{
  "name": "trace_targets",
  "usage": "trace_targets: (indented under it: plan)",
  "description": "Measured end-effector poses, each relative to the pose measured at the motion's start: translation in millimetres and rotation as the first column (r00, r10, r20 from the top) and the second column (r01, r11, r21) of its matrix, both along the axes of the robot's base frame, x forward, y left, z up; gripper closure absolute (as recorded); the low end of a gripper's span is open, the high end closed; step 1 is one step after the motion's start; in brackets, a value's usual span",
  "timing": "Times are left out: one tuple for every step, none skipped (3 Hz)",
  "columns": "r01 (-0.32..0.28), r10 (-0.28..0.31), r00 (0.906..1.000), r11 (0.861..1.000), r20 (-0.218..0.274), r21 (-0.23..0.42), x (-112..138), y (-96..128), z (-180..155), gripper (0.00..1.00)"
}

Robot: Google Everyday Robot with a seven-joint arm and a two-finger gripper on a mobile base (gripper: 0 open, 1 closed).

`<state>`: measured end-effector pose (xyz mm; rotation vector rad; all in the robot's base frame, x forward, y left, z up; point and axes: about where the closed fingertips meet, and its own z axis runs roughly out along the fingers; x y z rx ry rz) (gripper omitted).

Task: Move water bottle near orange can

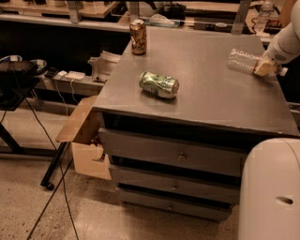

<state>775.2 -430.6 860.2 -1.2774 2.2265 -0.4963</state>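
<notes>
The water bottle (243,60) lies on its side near the right edge of the grey cabinet top (206,93), clear and ribbed. My gripper (265,68) reaches in from the right and sits at the bottle's right end, touching or right against it. The orange can (138,36) stands upright at the far left corner of the top, well away from the bottle.
A dented green-and-silver can (159,85) lies on its side in the left middle of the top. A small white-capped bottle (264,11) stands behind the cabinet. An open cardboard box (84,136) and cables sit on the floor to the left. My white base (269,187) is at lower right.
</notes>
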Motion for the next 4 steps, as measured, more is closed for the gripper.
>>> trace_targets:
  plan:
    - [-0.015, 0.015, 0.9999, 1.000, 0.007, 0.010, -0.8, 4.4, 6.3, 0.99]
    - [-0.040, 0.039, 0.9986, 0.999, 0.035, 0.016, -2.3, 18.4, 31.9, 1.00]
    - [-0.073, 0.071, 0.9932, 0.997, 0.092, 0.015, -4.2, 33.3, 67.4, 1.00]
    - [-0.113, 0.112, 0.9866, 0.994, 0.118, 0.001, -13.5, 42.2, 89.4, 1.00]
